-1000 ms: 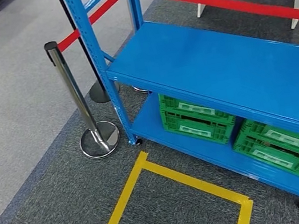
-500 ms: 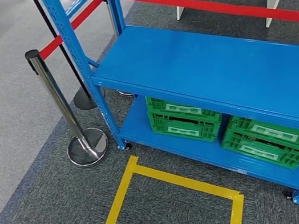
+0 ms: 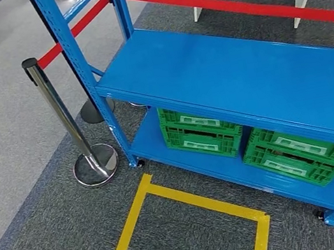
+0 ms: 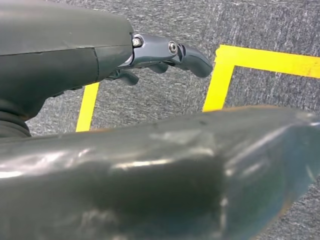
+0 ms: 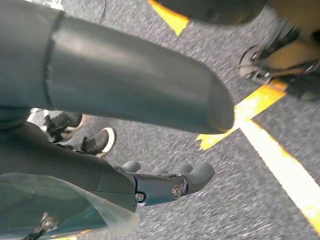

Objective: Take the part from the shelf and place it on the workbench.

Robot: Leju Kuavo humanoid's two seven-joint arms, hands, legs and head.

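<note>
The blue shelf (image 3: 245, 79) stands ahead with green crates (image 3: 201, 133) on its lower level; the part cannot be made out. The left robot hand (image 4: 166, 55) and right robot hand (image 5: 166, 182) hang over grey carpet, fingers loosely extended, holding nothing

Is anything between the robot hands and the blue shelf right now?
Nothing visible: only carpet and the yellow floor tape lie before the blue shelf. The stanchion stands left of its corner post.
</note>
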